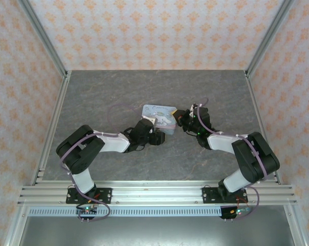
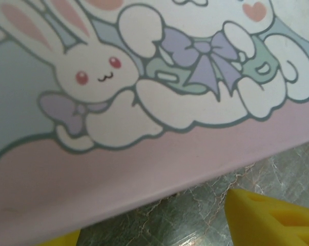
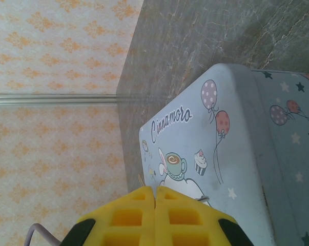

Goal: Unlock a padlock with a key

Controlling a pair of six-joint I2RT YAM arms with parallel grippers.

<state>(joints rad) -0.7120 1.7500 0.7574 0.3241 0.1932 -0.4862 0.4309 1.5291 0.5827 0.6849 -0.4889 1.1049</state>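
A pale blue cartoon tin [image 1: 160, 116] lies mid-table. My left gripper [image 1: 150, 126] is at its near left corner. In the left wrist view the tin's pink side with a bunny picture [image 2: 144, 92] looms close. The left gripper [image 2: 159, 237] is open, its yellow fingertips [image 2: 269, 220] wide apart over bare table. My right gripper [image 1: 183, 117] is at the tin's right end. Its yellow pads [image 3: 169, 218] are pressed together, so the right gripper [image 3: 155, 193] is shut over the tin's lid [image 3: 231, 154]. A thin metal sliver [image 3: 202, 198] pokes past one pad; I cannot tell what it is. The padlock and key are hidden.
The grey marbled table [image 1: 118, 92] is fenced by patterned walls with metal corner posts [image 1: 44, 36]. A rail [image 1: 154, 192] at the near edge carries both arm bases. Purple cables loop beside each arm.
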